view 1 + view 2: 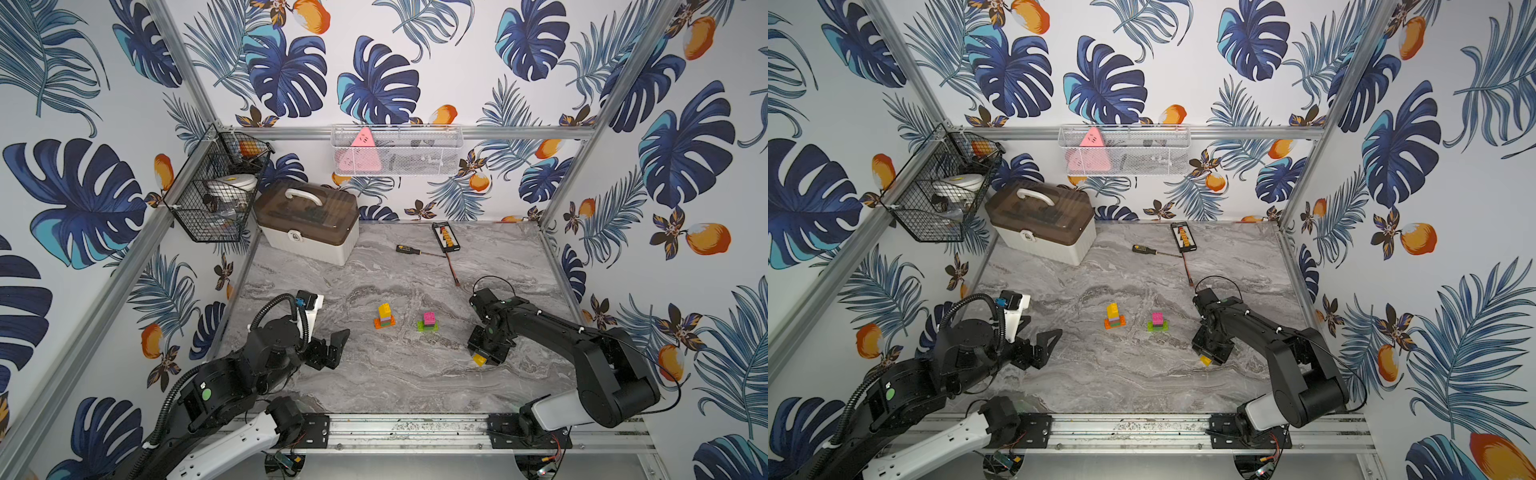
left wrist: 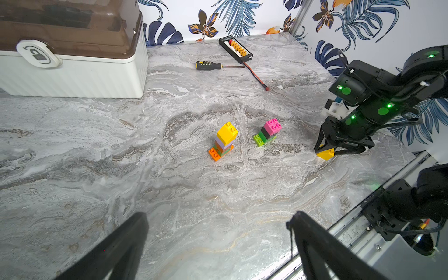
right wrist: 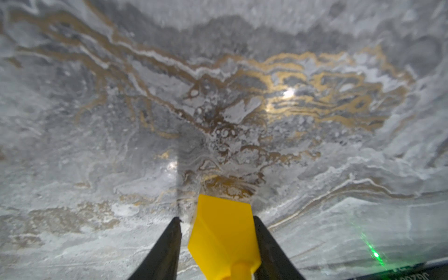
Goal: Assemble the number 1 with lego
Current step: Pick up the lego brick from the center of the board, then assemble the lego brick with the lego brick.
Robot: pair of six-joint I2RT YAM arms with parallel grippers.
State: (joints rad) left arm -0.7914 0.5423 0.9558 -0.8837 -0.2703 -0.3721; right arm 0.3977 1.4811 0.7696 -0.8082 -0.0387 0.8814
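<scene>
Yellow brick [image 3: 223, 232], glossy and tilted, sits within the right gripper [image 3: 217, 219], its jaws not quite clamped; left gripper [image 2: 218, 215] gapes.

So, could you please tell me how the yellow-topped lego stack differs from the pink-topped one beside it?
The yellow-topped stack stands on a long orange brick, the pink-topped stack on a long lime one. The yellow-topped stack is taller than the pink-topped stack. The pink-topped stack has a black layer; the yellow-topped stack has a lilac one. Both stand upright on the table, apart from each other.
</scene>
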